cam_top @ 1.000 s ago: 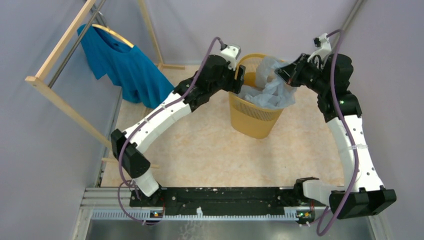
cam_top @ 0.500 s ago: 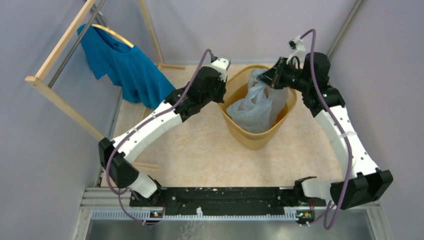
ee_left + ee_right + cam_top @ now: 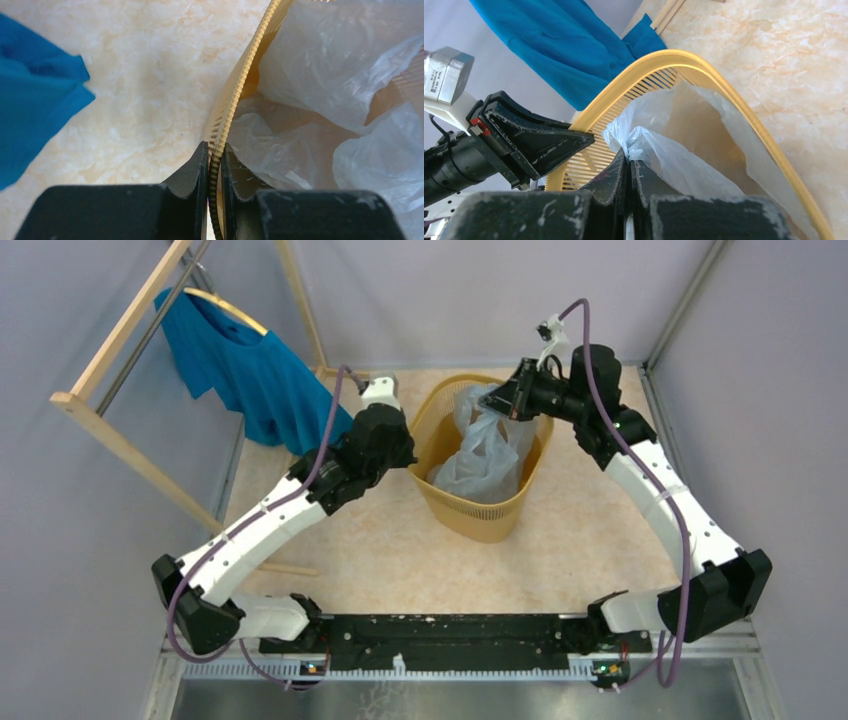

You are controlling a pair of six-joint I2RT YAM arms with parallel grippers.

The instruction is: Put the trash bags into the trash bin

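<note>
Bagging step, nearly done. Left claw (image 3: 215, 150) is clenched on the bin (image 3: 248, 70) at its left rim, steadying it. Right claw (image 3: 629, 161) pinches the bag (image 3: 674, 160) by its bunched top, just above the bin's far rim. Most of the bag hangs inside the bin and the top pokes out. Next, I'd guess: lower the right claw into the bin, release, tuck any overhang. T-shirt (image 3: 250, 370) left of the bin isn't involved.
</note>
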